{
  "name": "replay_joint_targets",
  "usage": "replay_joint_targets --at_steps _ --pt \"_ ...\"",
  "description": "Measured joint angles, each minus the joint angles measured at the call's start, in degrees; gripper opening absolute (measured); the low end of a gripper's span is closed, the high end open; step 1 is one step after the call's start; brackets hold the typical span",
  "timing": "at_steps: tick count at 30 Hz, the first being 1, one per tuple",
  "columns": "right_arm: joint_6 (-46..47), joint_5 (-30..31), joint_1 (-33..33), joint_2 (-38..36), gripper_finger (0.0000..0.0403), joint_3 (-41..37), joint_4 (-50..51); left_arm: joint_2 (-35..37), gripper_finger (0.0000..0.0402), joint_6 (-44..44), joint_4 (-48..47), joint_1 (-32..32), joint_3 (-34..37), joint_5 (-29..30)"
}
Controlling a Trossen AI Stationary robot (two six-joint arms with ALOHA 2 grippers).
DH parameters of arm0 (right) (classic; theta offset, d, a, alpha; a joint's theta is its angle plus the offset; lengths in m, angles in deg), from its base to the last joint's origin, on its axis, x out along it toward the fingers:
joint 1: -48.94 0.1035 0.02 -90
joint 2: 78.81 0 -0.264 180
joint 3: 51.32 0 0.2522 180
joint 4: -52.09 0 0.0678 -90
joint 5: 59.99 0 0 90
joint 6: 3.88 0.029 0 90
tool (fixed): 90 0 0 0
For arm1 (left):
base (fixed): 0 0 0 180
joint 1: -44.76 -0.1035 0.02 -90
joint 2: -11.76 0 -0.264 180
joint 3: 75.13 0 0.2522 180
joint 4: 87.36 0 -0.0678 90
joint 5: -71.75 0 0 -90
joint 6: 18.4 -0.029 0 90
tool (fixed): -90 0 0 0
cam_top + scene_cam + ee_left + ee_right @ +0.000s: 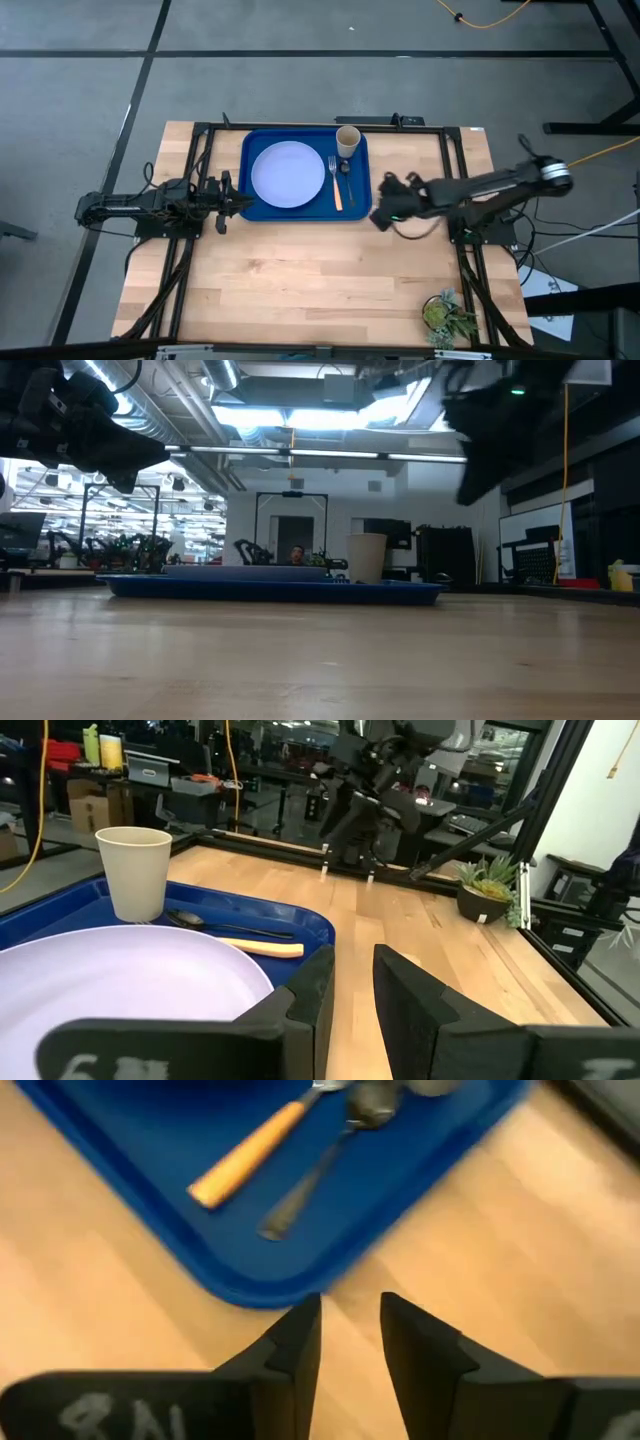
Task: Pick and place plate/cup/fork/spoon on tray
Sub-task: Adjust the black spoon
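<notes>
Left gripper (243, 203) hangs raised at the tray's nine o'clock edge, its fingers (300, 1010) parted by a narrow gap with nothing between them, tips above the blue rim. Moving across: the tray (254, 208) lies at the far middle of the wooden table (320, 280), and everything is on board. The plate (288, 175), pale and round, fills the tray's nine o'clock half. Just beside it at three o'clock lies the fork (335, 184), tines toward twelve, orange handle toward six. Next over, close alongside, the dark spoon (347, 180), bowl end up near the cup. The cup (347, 141) stands upright in the tray's one o'clock corner. Then the right gripper (380, 214), hanging just off the tray's five o'clock corner above bare wood, fingers (296, 1348) also slightly apart and holding nothing; its wrist view looks down on the fork handle and spoon handle inside that corner. Far out at the table's five o'clock edge, a small potted plant (447, 315)
</notes>
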Motion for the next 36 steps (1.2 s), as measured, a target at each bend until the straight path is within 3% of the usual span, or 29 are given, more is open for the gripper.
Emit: replay_joint_targets --at_steps 2,7,12,18,23,27,33,36 --pt "-1.62 1.0 1.32 -5.22 0.011 -5.16 -2.7 0.0 0.0065 0.02 0.0 0.0 0.0 0.0" --pt "-3.66 -3.17 3.25 -16.1 0.011 -17.97 -13.64 0.0 0.0065 0.01 0.0 -0.01 0.02 0.0" --pt "-2.02 -4.64 6.73 -20.88 0.011 -27.28 -21.94 0.0 0.0065 0.02 0.0 0.0 0.02 0.0" --pt "-12.78 -6.43 7.6 -19.64 0.011 -26.9 -24.41 0.0 0.0065 0.01 0.0 0.0 0.01 0.01" --pt "-21.57 -6.7 7.6 -19.21 0.011 -26.13 -32.06 0.0 0.0065 0.02 0.0 0.0 0.0 -0.07" --pt "-22.66 -6.79 7.59 -19.36 0.011 -26.41 -33.28 0.0 0.0065 0.02 0.0 -0.01 0.0 -0.04" --pt "-29.55 -17.43 7.57 -19.36 0.011 -26.45 -32.17 0.0 0.0065 0.01 0.0 0.01 0.01 -0.05" --pt "-33.33 -18.51 7.46 -19.36 0.011 -26.45 -33.32 0.0 0.0065 0.02 0.0 0.01 0.0 -0.07"
